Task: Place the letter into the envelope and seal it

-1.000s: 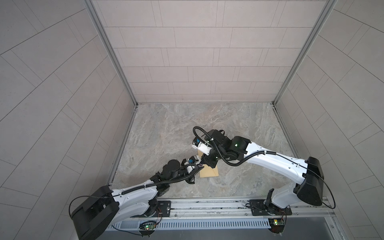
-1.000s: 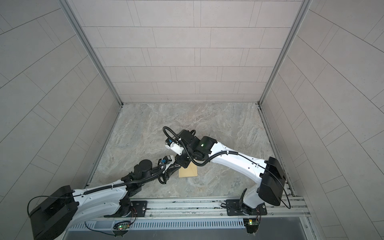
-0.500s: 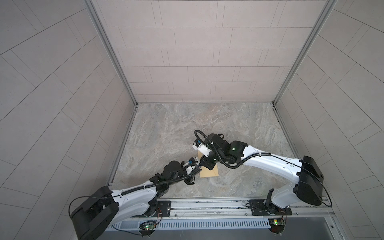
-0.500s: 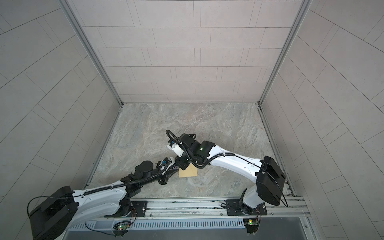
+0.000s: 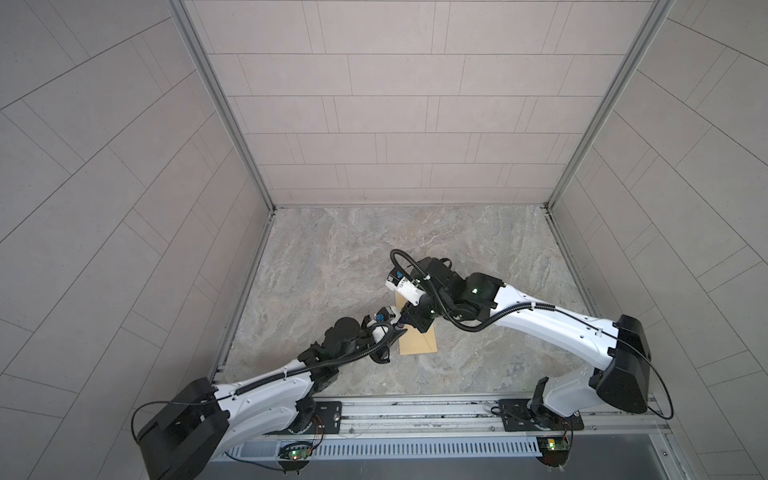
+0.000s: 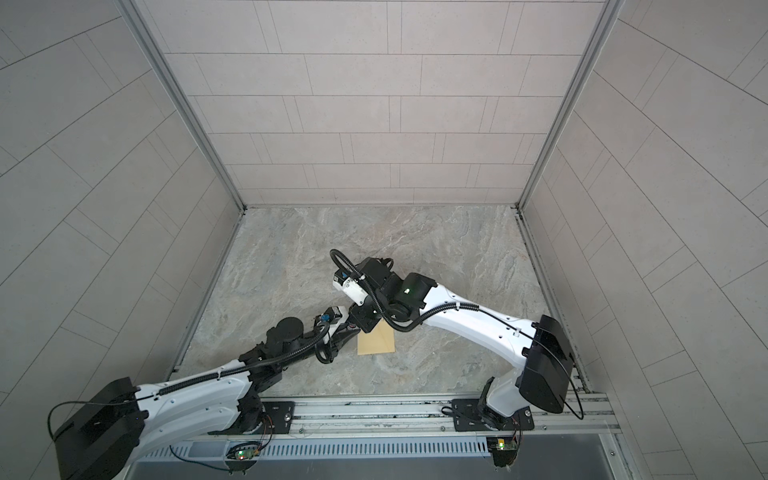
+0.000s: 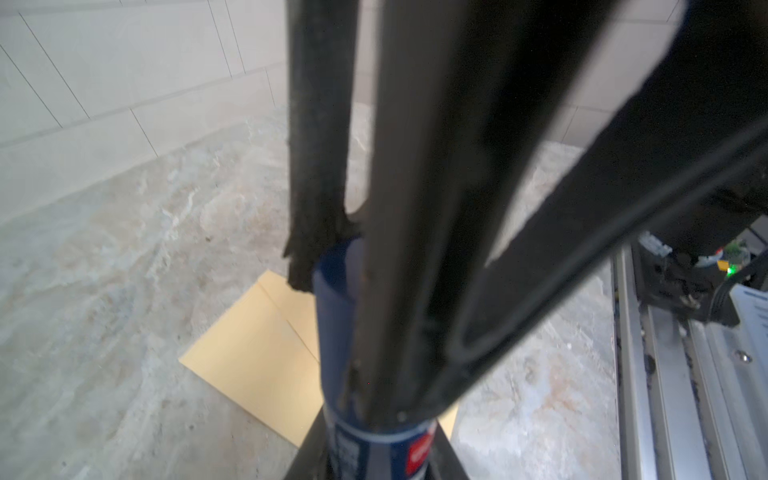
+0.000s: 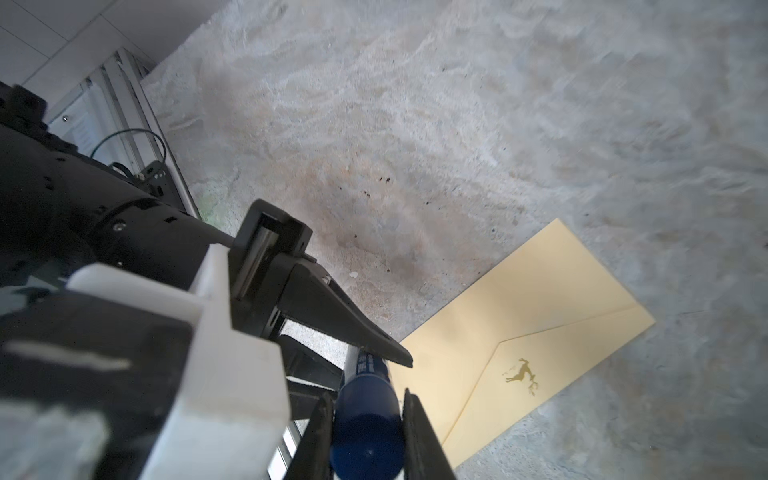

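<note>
The mustard-tan envelope [image 5: 419, 340] [image 6: 376, 344] lies flat on the stone floor, its flap folded down over it, with a small gold deer mark [image 8: 521, 372] on the flap. The letter is out of view. A blue glue stick [image 8: 368, 415] [image 7: 336, 299] hangs just above the envelope's left part, gripped from both ends. My left gripper [image 7: 378, 449] [image 5: 397, 329] is shut on its labelled body. My right gripper [image 8: 365, 419] [image 5: 410, 319] is shut on its blue cap end. In the right wrist view the envelope [image 8: 540, 332] lies beside the two grippers.
Tiled walls close the cell on three sides. A metal rail [image 5: 415, 409] with both arm bases runs along the front edge. Bare stone floor [image 5: 415, 241] stretches behind and to the right of the envelope.
The right arm shifted slightly forward and back again. Both grippers stay shut on the glue stick over the envelope, which has not moved.
</note>
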You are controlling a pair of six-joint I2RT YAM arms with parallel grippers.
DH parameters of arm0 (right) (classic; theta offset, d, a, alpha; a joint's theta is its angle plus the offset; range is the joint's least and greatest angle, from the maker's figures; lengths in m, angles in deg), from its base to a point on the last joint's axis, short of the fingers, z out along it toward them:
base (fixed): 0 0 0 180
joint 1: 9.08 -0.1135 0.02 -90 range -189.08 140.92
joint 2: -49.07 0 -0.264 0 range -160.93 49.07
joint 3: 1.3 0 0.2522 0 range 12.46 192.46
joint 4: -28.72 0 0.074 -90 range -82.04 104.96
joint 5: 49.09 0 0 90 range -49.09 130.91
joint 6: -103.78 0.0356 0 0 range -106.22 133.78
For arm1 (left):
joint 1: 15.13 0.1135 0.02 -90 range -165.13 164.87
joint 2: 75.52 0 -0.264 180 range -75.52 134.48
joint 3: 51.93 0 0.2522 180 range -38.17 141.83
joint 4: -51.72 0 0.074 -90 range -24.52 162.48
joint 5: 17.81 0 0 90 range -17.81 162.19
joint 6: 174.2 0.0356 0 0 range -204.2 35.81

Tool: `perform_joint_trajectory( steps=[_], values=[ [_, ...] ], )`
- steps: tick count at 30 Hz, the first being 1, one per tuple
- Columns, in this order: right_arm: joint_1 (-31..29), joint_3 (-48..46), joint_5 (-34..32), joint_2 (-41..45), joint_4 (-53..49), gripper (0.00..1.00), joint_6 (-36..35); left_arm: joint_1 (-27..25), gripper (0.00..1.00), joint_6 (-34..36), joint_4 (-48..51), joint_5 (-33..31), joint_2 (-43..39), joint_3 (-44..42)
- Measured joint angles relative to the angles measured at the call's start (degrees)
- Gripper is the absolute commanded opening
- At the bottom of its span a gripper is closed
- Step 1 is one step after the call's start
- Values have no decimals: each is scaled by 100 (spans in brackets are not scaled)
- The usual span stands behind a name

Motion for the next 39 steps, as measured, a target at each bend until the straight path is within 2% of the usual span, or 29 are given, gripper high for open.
perform_joint_trajectory(
  steps=[4, 8, 12, 18, 21, 27, 32, 39],
  values=[
    [-31, 24, -341, 680, 116, 35, -142, -9, 0, -2, -192, -42, -295, 306],
    [0, -131, -813, 1528, 387, 76, -291, -37, 0, -109, -190, -144, -584, 452],
    [76, -627, -1370, 2428, 909, 98, -391, -37, 0, -343, 334, -393, -798, 553],
    [118, -1694, -2221, 3307, 1458, 100, -413, -13, 0, -1270, 2367, -1279, -990, 1661],
    [192, -2127, -2540, 3567, 1572, 99, -409, 221, 0, -1836, 3211, -1429, -743, 2319],
    [367, -2625, -2977, 4013, 1659, 99, -341, 922, 0, -2815, 4280, -1281, 247, 2739],
    [533, -2846, -3132, 4249, 1727, 99, -262, 1036, 0, -3200, 4951, -1228, 1069, 3003],
    [734, -3097, -3171, 4363, 1755, 100, -195, 1102, 0, -3635, 5237, -1259, 1932, 3298]
  ],
)
